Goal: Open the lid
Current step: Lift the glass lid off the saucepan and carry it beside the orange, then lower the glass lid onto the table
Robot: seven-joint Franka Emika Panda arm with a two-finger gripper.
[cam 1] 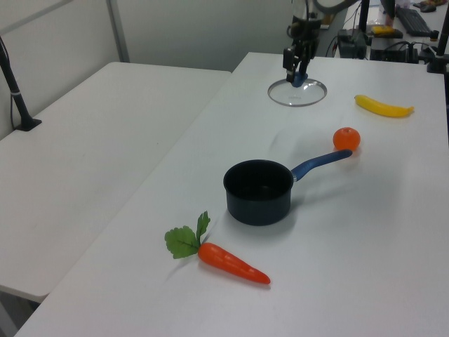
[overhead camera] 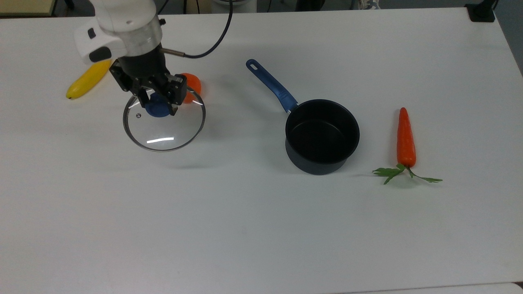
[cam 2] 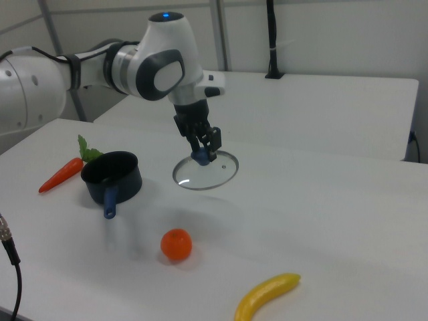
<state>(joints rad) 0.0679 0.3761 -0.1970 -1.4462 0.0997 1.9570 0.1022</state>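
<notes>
Your end effector has its fingers closed on the blue knob of the lid, which hangs clear of the worktop, roughly level, with its shadow apart from it in the right view. The lid is well away from the saucepan, toward the top view's left, so the opening itself looks done and what remains is the set-down.

To finish cleanly, keep the lid level as you lower it, come straight down, and release only once the metal rim rests flat on the worktop; glass dropped on one edge could rattle or slide.

Watch the neighbours. In the top view the orange sits partly behind the lid's far rim, so they may be close, and the banana lies just beyond the arm. In the left view the lid hangs toward the worktop's far end. The broadest open stretch is the bare worktop in the top view's lower half, so bias the placement that way. The carrot lies well apart, beyond the saucepan.
</notes>
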